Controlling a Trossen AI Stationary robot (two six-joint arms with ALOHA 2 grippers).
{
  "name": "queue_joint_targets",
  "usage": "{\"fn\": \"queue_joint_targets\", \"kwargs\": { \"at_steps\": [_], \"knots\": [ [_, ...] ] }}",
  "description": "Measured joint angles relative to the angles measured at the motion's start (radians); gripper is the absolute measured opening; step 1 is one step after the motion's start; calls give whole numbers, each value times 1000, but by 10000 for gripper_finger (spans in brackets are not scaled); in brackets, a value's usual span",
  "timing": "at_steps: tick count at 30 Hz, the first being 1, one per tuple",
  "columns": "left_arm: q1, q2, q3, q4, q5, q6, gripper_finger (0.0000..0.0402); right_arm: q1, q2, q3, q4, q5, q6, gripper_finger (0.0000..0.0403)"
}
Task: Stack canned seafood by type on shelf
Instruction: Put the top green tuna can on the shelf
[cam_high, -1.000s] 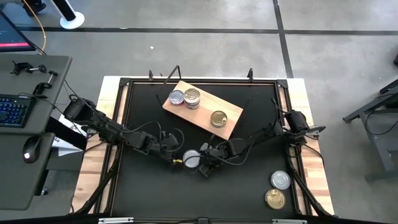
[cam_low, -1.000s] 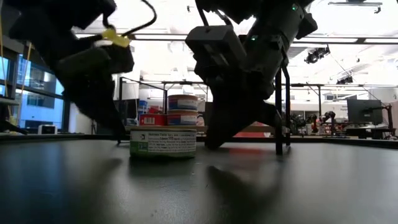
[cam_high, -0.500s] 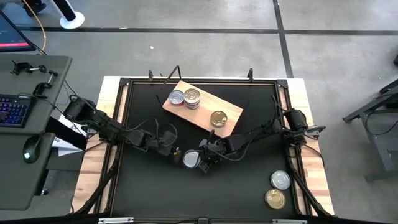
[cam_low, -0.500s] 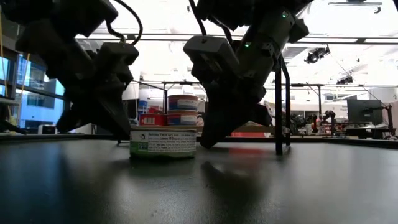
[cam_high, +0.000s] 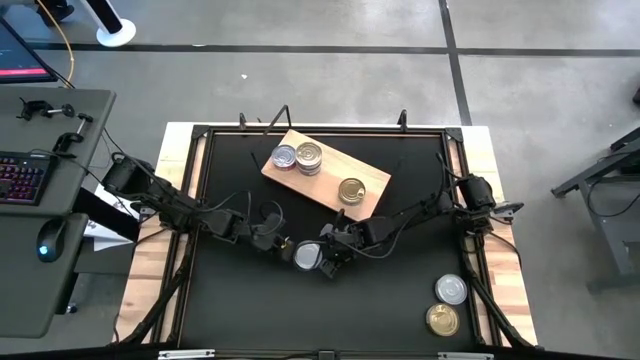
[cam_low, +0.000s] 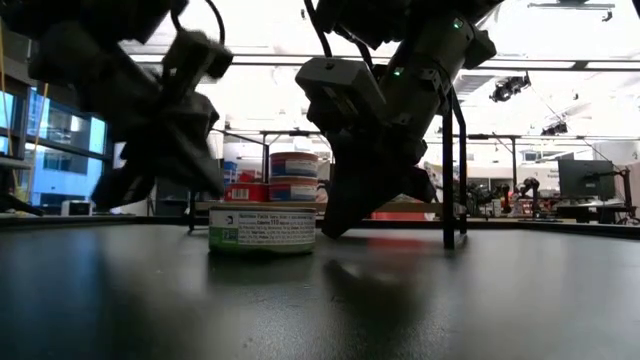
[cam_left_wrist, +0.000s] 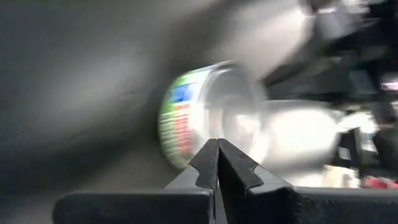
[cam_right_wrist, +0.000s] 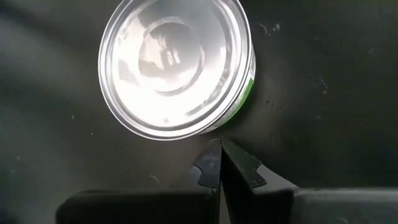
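Note:
A silver-lidded tin (cam_high: 307, 256) (cam_low: 262, 227) (cam_right_wrist: 174, 68) stands flat on the black tabletop between my two grippers. My left gripper (cam_high: 287, 247) (cam_left_wrist: 217, 142) is shut at its left side. My right gripper (cam_high: 325, 262) (cam_right_wrist: 217, 143) is shut at its right side, slanting down. The wooden shelf (cam_high: 330, 172) lies behind them. It bears a silver-lidded tin (cam_high: 284, 157), a tin (cam_high: 309, 157) that the low view shows as a stack of two (cam_low: 293, 177), and a gold-lidded tin (cam_high: 351, 190). My left gripper points its shut fingertips at the edge of the tin's silver lid; blur keeps me from telling whether they touch. My right gripper has its shut fingertips right at the foot of the tin's side wall (cam_right_wrist: 231, 118), slanting down from the table's right; whether they touch it, I cannot tell.
A silver-lidded tin (cam_high: 450, 289) and a gold-lidded tin (cam_high: 442, 319) stand at the near right corner of the table. Bare black tabletop lies along the near edge and at the left. A desk with a keyboard (cam_high: 20, 180) stands beyond the table's left edge.
My left gripper has rolled about its own pointing line while staying beside the tin. The tin between the grippers has kept its place on the table.

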Motion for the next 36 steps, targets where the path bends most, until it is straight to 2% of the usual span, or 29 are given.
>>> {"fn": "queue_joint_targets", "kwargs": {
  "at_steps": [3,10,19,28,36],
  "knots": [
    [-4,0,1,70,-19,25,0,0,0,0,0,0,2,0],
    [1,28,0,14,-17,4,0,-2,0,0,11,1,3,0],
    [-8,100,2,116,-13,-20,0,-3,-3,3,69,-31,18,0],
    [-7,100,2,95,-3,19,0,-1,-62,4,112,-38,42,0],
    [9,105,1,60,30,74,0,-7,-95,9,171,8,28,0]
  ]
}}
